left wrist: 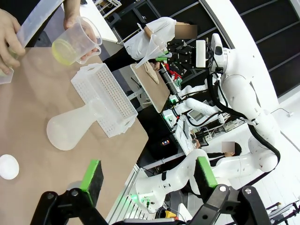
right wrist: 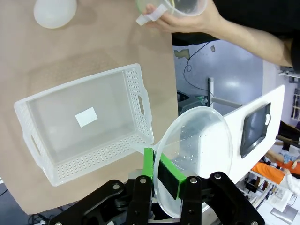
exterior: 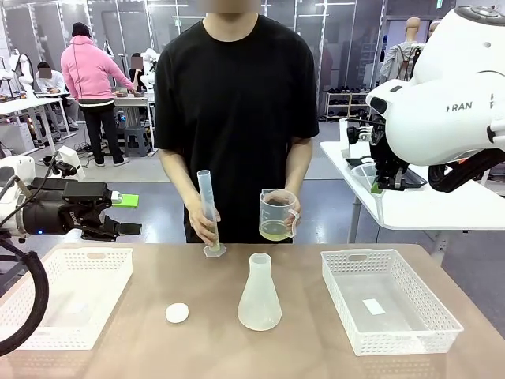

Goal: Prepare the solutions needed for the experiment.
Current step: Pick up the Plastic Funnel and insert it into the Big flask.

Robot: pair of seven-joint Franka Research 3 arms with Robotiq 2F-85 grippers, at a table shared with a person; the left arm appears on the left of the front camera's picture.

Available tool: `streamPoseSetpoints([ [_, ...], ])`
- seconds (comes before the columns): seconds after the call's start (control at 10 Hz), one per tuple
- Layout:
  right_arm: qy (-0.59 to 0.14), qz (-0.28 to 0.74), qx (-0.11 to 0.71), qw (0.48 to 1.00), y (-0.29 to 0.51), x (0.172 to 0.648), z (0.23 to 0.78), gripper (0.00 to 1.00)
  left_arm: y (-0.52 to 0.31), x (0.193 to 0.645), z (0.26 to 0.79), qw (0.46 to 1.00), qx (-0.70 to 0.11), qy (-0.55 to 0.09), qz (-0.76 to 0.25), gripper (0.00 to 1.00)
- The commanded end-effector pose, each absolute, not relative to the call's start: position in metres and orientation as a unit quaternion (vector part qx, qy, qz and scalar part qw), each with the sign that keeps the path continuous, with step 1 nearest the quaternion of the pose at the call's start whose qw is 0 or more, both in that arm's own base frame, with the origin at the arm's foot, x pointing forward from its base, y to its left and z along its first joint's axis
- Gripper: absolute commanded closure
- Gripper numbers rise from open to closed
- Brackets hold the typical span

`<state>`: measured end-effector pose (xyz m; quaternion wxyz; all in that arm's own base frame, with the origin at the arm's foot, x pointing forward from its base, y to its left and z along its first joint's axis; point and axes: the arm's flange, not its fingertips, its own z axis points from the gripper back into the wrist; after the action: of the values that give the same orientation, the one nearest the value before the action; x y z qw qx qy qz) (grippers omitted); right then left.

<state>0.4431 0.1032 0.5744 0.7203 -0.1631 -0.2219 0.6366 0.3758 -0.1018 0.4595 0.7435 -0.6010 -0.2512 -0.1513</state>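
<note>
The right tool [right wrist: 165, 177] points down, clamped on the rim of a clear funnel. Its arm [exterior: 450, 103] reads "FRAN". The left tool [left wrist: 149, 178] lies level, fingers [left wrist: 91, 180] wide apart. Far ahead of it, a person's hand [left wrist: 72, 11] holds a jug [left wrist: 82, 40] of yellow-green liquid [left wrist: 63, 50]. The flask [exterior: 259, 296] stands on the surface [exterior: 197, 276] between the two tools.

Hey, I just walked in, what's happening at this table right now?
A person across the table holds a tall measuring cylinder upright on it with one hand and a jug of yellow-green liquid in the other. A cone-shaped flask stands mid-table. The right end effector is shut on a clear funnel; the left end effector is open, holding nothing.
</note>
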Motion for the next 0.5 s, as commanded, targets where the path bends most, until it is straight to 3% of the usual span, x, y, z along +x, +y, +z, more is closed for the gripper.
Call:
streamPoseSetpoints([
  [0.0,-0.235,0.689,-0.159,0.667,0.13,0.428,0.565,0.94,-0.103,0.374,0.461,0.746,-0.601,-0.244,-0.153,0.0],
  [0.4,-0.27,0.786,-0.12,0.544,0.194,0.37,0.549,0.94,-0.103,0.374,0.461,0.746,-0.601,-0.244,-0.153,0.0],
])
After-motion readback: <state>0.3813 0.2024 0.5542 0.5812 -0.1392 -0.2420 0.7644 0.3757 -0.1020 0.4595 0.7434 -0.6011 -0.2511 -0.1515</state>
